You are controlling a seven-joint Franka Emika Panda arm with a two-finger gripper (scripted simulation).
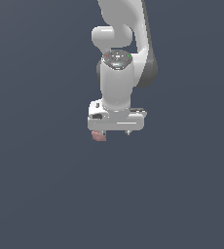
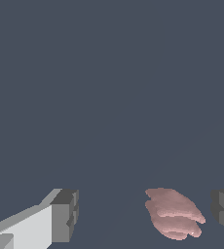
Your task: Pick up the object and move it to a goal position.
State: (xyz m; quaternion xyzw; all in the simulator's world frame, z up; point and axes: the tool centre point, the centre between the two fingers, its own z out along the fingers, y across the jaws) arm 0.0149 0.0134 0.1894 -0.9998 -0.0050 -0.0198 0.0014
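Pincer fingers apart; object between them, nearer one finger, untouched.

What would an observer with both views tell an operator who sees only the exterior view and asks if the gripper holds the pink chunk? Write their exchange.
Operator: The chunk peeks out under the gripper. Is it gripped?
Observer: No. The wrist view shows the fingers wide apart, with a gap on each side of the chunk.
Operator: Is it centred between them?
Observer: No, it lies much nearer one finger than the other.
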